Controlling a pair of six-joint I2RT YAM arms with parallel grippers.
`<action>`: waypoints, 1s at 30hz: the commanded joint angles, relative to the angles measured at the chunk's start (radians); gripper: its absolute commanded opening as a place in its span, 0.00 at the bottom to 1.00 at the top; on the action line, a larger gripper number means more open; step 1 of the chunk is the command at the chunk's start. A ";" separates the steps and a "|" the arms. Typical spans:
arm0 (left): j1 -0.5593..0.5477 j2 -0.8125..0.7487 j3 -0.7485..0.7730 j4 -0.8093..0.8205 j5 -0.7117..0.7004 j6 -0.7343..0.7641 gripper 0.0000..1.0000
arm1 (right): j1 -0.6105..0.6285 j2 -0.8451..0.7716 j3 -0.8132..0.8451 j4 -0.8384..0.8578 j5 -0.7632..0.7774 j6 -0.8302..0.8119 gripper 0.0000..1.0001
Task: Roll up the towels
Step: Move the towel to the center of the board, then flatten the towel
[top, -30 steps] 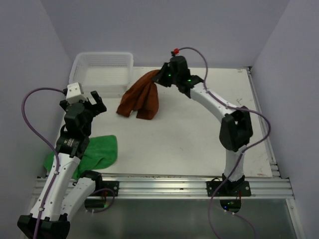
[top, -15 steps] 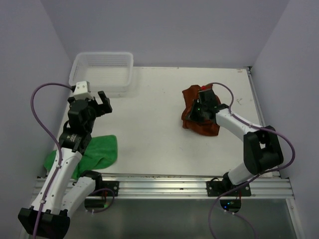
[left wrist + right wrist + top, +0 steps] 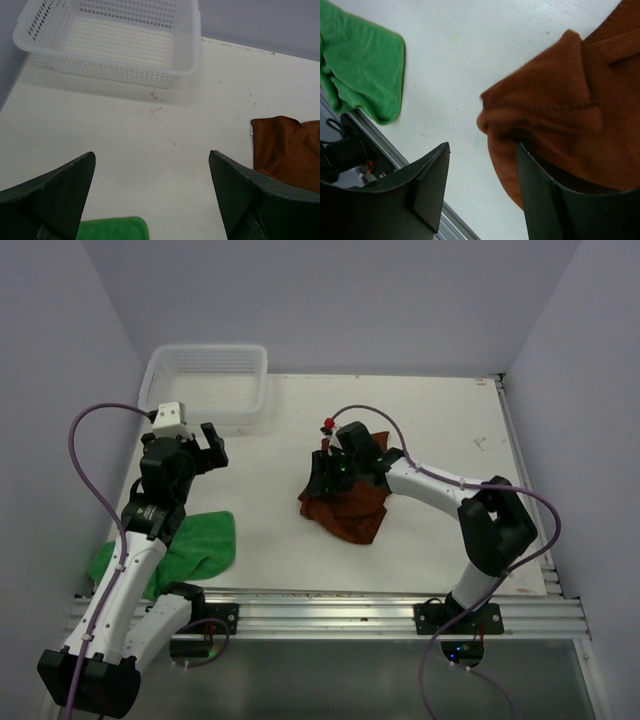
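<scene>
Neither is rolled: the brown towel (image 3: 350, 516) and green towel (image 3: 196, 545) lie crumpled, with left gripper (image 3: 151, 156) and right gripper (image 3: 482, 147) both open-jawed

Soft, even light from above leaves the white table (image 3: 280, 540) bright without glare, with only a faint shadow along the near side of the basket (image 3: 115, 75) in the left wrist view. The top view is sharp, while in the right wrist view the rust-brown towel (image 3: 560, 110) blurs at its edge and the dark fingers (image 3: 422, 190) near the lens look soft
</scene>
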 commanded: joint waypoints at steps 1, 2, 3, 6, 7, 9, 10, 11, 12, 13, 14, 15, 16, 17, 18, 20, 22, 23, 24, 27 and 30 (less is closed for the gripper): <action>0.005 0.002 0.008 0.034 0.005 0.015 0.99 | 0.021 0.002 0.044 -0.008 -0.062 -0.030 0.60; 0.003 0.004 0.010 0.033 0.005 0.015 0.99 | 0.018 -0.014 0.037 -0.021 -0.029 -0.035 0.60; 0.005 0.005 0.008 0.034 0.009 0.015 0.99 | 0.012 -0.033 0.028 -0.027 -0.013 -0.039 0.61; 0.005 0.010 0.008 0.037 0.020 0.015 0.99 | -0.037 -0.111 -0.025 -0.030 0.013 -0.041 0.62; 0.005 0.010 0.008 0.039 0.026 0.015 0.99 | -0.079 -0.152 -0.054 -0.030 0.017 -0.029 0.60; 0.005 0.015 0.008 0.041 0.064 0.023 0.99 | -0.135 -0.183 -0.086 -0.015 0.019 -0.013 0.58; 0.003 0.016 0.008 0.050 0.086 0.027 0.99 | -0.197 -0.194 -0.115 -0.008 0.025 0.008 0.51; 0.003 0.019 0.007 0.054 0.112 0.036 0.98 | -0.227 -0.205 -0.126 -0.005 0.042 0.021 0.49; -0.001 0.021 0.005 0.059 0.158 0.056 0.98 | -0.256 -0.203 -0.132 -0.011 0.074 0.028 0.47; -0.017 0.021 0.005 0.071 0.176 0.066 0.98 | -0.308 -0.199 -0.132 -0.014 0.088 0.033 0.46; -0.027 0.024 -0.002 0.076 0.189 0.073 0.98 | -0.330 -0.180 -0.128 -0.025 0.106 0.031 0.46; -0.037 0.025 -0.002 0.076 0.195 0.083 0.98 | -0.347 -0.168 -0.115 -0.039 0.134 0.028 0.46; -0.058 0.028 -0.004 0.079 0.197 0.089 0.98 | -0.382 -0.151 -0.088 -0.050 0.169 0.027 0.45; -0.070 0.039 -0.002 0.079 0.198 0.104 0.98 | -0.394 -0.133 -0.072 -0.053 0.184 0.028 0.46; -0.096 0.045 -0.001 0.076 0.197 0.107 0.98 | -0.408 -0.090 -0.059 -0.053 0.197 0.031 0.46; -0.115 0.064 0.001 0.070 0.198 0.113 0.98 | -0.443 -0.042 -0.007 -0.056 0.211 0.041 0.45; -0.135 0.070 0.002 0.065 0.198 0.113 0.98 | -0.469 0.042 0.053 -0.057 0.229 0.047 0.47; -0.141 0.073 0.001 0.067 0.200 0.115 0.98 | -0.479 0.074 0.073 -0.060 0.258 0.050 0.48; -0.147 0.073 0.001 0.068 0.201 0.116 0.98 | -0.488 0.100 0.090 -0.054 0.258 0.053 0.49; -0.170 0.077 -0.004 0.074 0.204 0.116 0.98 | -0.523 0.212 0.165 -0.039 0.226 0.074 0.49; -0.186 0.088 -0.001 0.073 0.229 0.116 0.98 | -0.539 0.303 0.240 -0.011 0.212 0.082 0.50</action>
